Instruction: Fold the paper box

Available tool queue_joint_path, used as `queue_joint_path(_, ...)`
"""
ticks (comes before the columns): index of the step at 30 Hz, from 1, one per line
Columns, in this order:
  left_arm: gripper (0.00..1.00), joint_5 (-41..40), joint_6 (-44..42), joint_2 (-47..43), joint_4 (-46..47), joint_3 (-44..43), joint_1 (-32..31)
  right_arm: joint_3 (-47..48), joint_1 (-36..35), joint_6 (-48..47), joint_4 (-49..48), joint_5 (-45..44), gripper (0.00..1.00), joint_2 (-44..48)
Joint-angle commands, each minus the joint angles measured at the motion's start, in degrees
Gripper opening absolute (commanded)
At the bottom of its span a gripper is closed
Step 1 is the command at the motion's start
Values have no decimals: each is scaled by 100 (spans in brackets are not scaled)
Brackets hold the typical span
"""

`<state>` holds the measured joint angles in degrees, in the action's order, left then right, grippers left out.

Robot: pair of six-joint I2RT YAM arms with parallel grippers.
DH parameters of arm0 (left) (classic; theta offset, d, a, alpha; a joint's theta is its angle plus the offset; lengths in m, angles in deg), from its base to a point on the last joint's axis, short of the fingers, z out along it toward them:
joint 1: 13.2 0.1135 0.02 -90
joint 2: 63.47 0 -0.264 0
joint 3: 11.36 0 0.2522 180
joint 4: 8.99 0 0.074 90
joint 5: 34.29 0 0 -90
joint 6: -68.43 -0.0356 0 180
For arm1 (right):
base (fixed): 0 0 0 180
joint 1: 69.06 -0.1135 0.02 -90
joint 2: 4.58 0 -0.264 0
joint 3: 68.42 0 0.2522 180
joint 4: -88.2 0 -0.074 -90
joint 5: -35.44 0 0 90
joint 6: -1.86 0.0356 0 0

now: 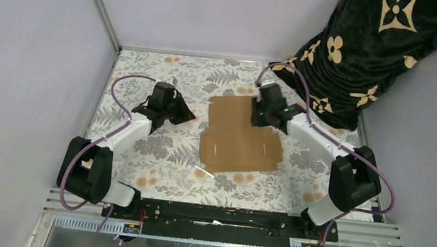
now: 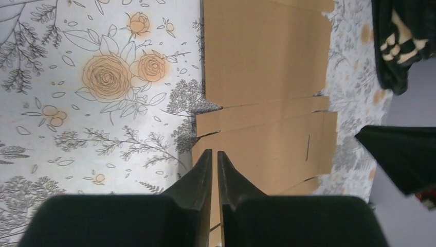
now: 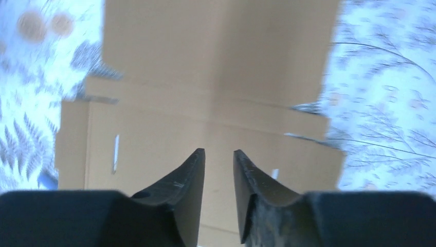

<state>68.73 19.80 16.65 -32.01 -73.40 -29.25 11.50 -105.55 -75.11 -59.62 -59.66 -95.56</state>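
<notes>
**Flat box lying mid-table, both grippers holding nothing**

The box [image 1: 240,137] is lying flat and unfolded in the middle of the table [image 1: 151,153]. It is a brown cardboard sheet with flaps along its edges and a few short slits cut into it. Creases are running across its width as faint lines, and its flaps are lying level with the rest of the sheet.

The left gripper [image 2: 215,153] is hanging to the left of the box and pointing towards its left edge. Seen from above, it is sitting over the flowered tabletop, apart from the cardboard. Its fingers [image 2: 198,177] are almost pressed together, leaving only a thin slit with nothing in it. In the left wrist view the tips are showing against the sheet's edge, close to a notch that is separating two flaps.

The right gripper [image 3: 219,152] is reaching over the far right part of the box, with its fingers pointing down at the cardboard. They are standing apart with a clear gap between them, and plain cardboard is showing through that gap. They are gripping nothing. The right wrist view is blurred, but the tips are held above the sheet, not touching it.

A thin white stick [image 1: 201,170] is lying tilted on the table, just beside the box's near left corner. A black cloth [image 1: 364,53] with beige flower shapes is hanging at the far right corner, behind the right arm.
</notes>
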Motion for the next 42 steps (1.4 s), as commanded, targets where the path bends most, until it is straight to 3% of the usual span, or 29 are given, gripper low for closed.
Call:
queue_joint_path(1, 6, 205, -100, 226, 329, -64, 28, 408, 966, -104, 258, 789, 26, -194)
queue_joint_path(7, 5, 492, -159, 474, 615, 59, 15, 798, 1569, -445, 673, 475, 22, -944)
queue_joint_path(18, 0, 733, -240, 1393, 959, -61, 8, 327, 2215, -254, 304, 667, 21, -1451)
queue_joint_path(30, 0, 460, -270, 2108, 945, -243, -2, 276, 2252, -319, 264, 563, 21, -1690)
queue_joint_path(42, 0, 607, -235, 2244, 943, -412, -66, 429, 2254, -312, 233, 826, 22, -1954)
